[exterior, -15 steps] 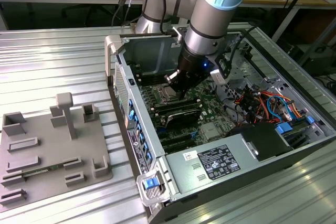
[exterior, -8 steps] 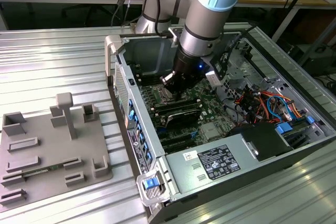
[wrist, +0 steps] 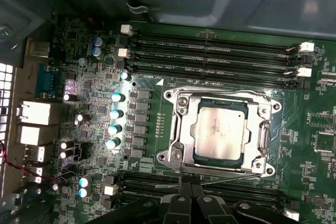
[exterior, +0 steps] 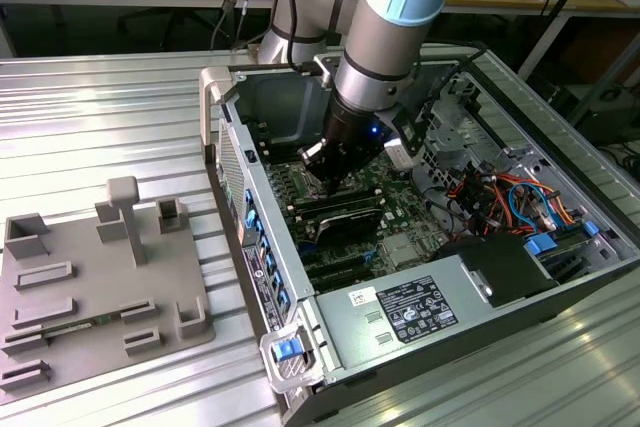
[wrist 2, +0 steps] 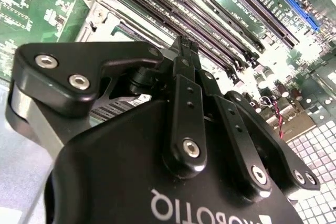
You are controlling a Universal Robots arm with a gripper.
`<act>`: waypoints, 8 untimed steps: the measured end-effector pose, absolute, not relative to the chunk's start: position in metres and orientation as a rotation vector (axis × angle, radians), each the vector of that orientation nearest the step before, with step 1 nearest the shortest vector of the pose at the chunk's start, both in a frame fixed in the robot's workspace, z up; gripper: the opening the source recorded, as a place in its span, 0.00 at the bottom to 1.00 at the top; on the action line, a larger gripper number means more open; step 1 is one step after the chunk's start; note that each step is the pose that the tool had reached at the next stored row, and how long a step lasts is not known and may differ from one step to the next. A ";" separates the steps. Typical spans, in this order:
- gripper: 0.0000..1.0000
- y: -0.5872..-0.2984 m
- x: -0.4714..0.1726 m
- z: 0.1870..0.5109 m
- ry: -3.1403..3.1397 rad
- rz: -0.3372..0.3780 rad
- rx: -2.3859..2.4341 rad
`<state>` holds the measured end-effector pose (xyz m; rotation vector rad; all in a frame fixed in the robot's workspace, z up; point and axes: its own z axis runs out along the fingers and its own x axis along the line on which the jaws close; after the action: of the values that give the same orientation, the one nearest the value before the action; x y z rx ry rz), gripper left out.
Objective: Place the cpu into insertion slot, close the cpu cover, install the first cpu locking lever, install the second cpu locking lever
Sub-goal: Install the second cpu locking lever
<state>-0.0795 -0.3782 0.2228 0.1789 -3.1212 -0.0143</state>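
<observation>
In the first wrist view the cpu (wrist: 218, 129) lies flat in its socket, silver-grey top up. The cpu cover (wrist: 264, 129), a shiny silver frame, lies shut around it. A thin locking lever rod (wrist: 236, 176) runs along the socket edge nearest my fingertips. My gripper (wrist: 189, 182) sits at that edge with its black fingers (wrist: 181, 181) pressed together, and nothing shows between them. The second wrist view has the gripper (wrist 2: 184, 43) shut, tips down by a socket corner (wrist 2: 100, 14). From the exterior view the gripper (exterior: 320, 175) reaches down onto the motherboard inside the case.
The open computer case (exterior: 262, 217) surrounds the arm closely. Memory slots (wrist: 210, 51) flank the socket on two sides, and blue-topped capacitors (wrist: 115, 114) stand beside it. Coloured cables (exterior: 500, 197) and a power supply (exterior: 410, 309) lie to the exterior view's right, a grey fixture plate (exterior: 100, 287) to its left.
</observation>
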 end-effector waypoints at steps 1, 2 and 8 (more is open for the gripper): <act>0.11 -0.378 -0.081 0.222 -3.121 -0.014 0.179; 0.11 -0.378 -0.081 0.221 -3.120 -0.014 0.179; 0.11 -0.378 -0.088 0.217 -3.118 -0.015 0.179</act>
<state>-0.0880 -0.3782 0.2170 0.1786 -3.1179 -0.0145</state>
